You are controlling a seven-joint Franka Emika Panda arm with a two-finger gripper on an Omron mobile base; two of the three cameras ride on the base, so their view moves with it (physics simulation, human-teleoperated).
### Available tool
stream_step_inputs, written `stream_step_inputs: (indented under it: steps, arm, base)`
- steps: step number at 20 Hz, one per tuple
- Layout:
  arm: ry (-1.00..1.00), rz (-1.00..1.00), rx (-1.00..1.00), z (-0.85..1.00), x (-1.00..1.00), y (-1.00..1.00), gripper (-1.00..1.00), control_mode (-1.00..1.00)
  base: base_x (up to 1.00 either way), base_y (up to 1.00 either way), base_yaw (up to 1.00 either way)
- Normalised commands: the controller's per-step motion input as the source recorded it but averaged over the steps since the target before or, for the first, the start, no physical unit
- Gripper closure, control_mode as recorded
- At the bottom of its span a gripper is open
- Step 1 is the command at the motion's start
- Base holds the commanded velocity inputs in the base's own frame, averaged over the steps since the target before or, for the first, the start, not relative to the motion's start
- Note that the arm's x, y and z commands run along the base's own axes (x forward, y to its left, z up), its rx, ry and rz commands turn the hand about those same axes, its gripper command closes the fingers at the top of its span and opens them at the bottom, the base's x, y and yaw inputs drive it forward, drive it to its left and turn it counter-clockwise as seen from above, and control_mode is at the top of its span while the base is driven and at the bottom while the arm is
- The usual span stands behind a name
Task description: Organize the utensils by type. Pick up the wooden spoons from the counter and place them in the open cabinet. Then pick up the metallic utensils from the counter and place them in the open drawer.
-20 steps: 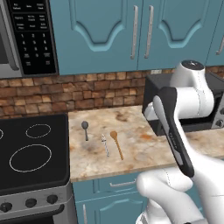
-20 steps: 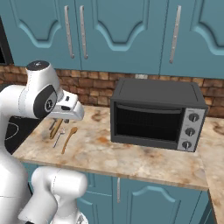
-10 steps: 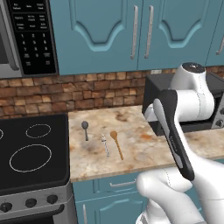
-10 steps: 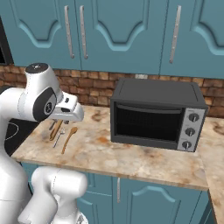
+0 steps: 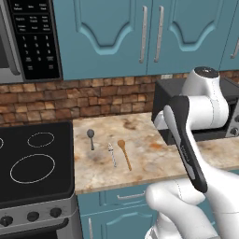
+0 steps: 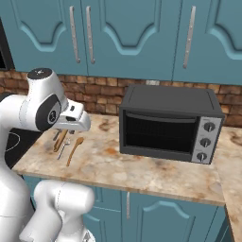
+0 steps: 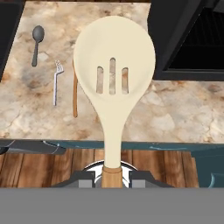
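The jaws (image 7: 112,178) pinch the brown handle end of a cream slotted wooden spoon (image 7: 113,70), whose three-slot bowl points away from the hand, above the beige marbled stone desk (image 5: 144,154).

Three utensils lie on the desk, left of centre:
- A short dark-grey spoon with a round bowl (image 5: 90,138), nearest the black stovetop (image 5: 32,163).
- A thin silver fork (image 5: 111,154), just beside the grey spoon, apart from it.
- An orange-brown wooden spoon (image 5: 124,154), just right of the fork, its handle reaching toward the desk's front edge.

A black toaster oven (image 6: 168,124) stands on the right half of the desk. Bare desk surface lies between the orange-brown spoon and the oven. Closed teal cabinet doors with silver handles (image 6: 94,35) hang above the brick backsplash.
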Motion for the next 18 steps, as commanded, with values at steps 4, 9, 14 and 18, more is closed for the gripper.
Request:
stream_step_inputs:
  steps: [4, 9, 14, 18]
  arm:
    - [0.00, 0.00, 0.00, 0.00, 0.00, 0.00, 1.00, 1.00]
    - [0.00, 0.00, 0.00, 0.00, 0.00, 0.00, 1.00, 1.00]
    - [0.00, 0.00, 0.00, 0.00, 0.00, 0.00, 1.00, 1.00]
    - [0.00, 0.00, 0.00, 0.00, 0.00, 0.00, 1.00, 1.00]
  base:
    - [-0.62, 0.00, 0.00]
    - [-1.00, 0.00, 0.00]
    - [-0.95, 0.00, 0.00]
    - [-0.53, 0.00, 0.00]
